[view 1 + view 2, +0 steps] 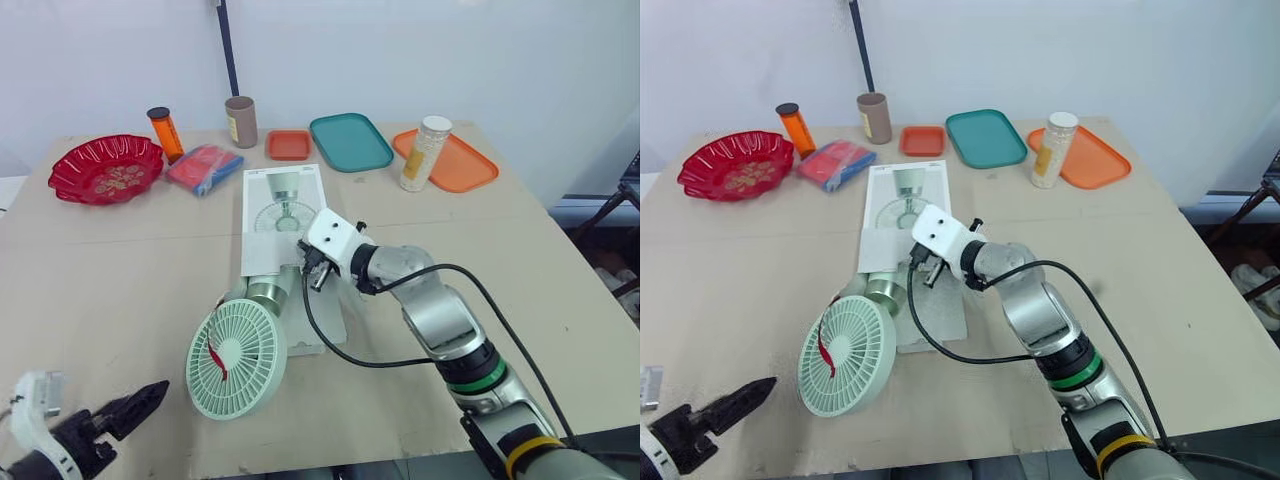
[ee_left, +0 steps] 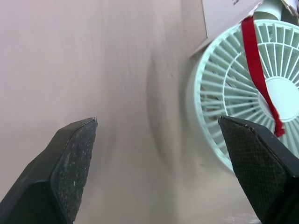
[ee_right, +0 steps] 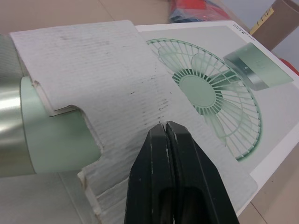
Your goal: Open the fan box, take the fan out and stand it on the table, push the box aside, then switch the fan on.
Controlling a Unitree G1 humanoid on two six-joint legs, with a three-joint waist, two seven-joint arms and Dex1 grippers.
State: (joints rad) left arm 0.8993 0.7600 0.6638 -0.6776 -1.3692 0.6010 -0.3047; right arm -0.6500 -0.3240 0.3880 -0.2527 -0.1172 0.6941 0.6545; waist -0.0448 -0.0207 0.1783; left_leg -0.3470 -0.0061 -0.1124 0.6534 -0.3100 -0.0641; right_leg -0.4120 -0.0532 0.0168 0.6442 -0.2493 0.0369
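Beige table [image 1: 120, 260], pale wall [image 1: 450, 50] behind. Partly out of the fan box [image 1: 282, 205], the fan [image 1: 237, 358]. Right wrist close-up: right gripper [image 3: 164, 128] closed, tips against box cardboard. Left wrist close-up: left gripper [image 2: 157, 122] spread, clear of box.

Bright, even light throws soft shadows on the table [image 1: 120, 270].

The left gripper [image 2: 158, 121] gapes wide; the right gripper [image 3: 166, 126] is pinched closed.

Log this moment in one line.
fan: head out of box, not standing | right gripper: shut, at box flap | left gripper: open, apart from fan
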